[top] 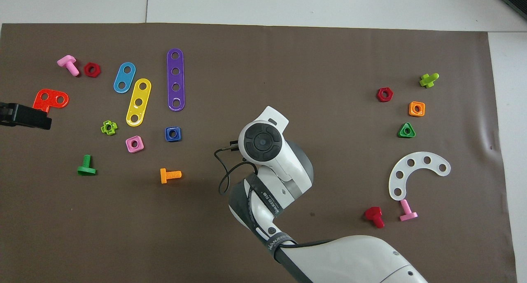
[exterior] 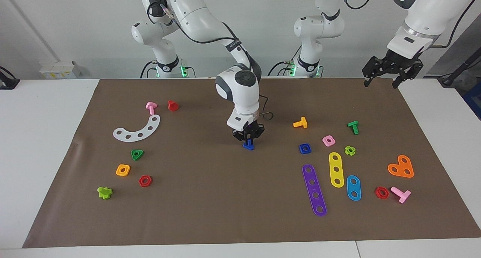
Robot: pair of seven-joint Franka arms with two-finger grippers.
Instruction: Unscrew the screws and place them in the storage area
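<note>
The dark-blue bolt (exterior: 248, 146) sits mid-mat, its flat head down on the brown paper. My right gripper (exterior: 248, 141) points straight down over it, fingers closed on its short shaft. In the overhead view the right arm's hand (top: 262, 142) hides the bolt. The storage area is at the right arm's end of the mat: white curved strip (exterior: 137, 129) (top: 416, 171), green triangle (exterior: 137, 154), orange square (exterior: 123, 170), red hexagon (exterior: 145, 180). My left gripper (exterior: 381, 81) (top: 24, 116) waits, open and empty, raised over the mat's corner at the left arm's end.
Beside the bolt, toward the left arm's end, lie a blue square nut (exterior: 304, 148), pink nut (exterior: 328, 140), orange bolt (exterior: 300, 123), green bolt (exterior: 353, 127), purple strip (exterior: 314, 189), yellow strip (exterior: 336, 169) and orange heart (exterior: 401, 167). A pink bolt (exterior: 151, 107) and red bolt (exterior: 173, 105) lie near the white strip.
</note>
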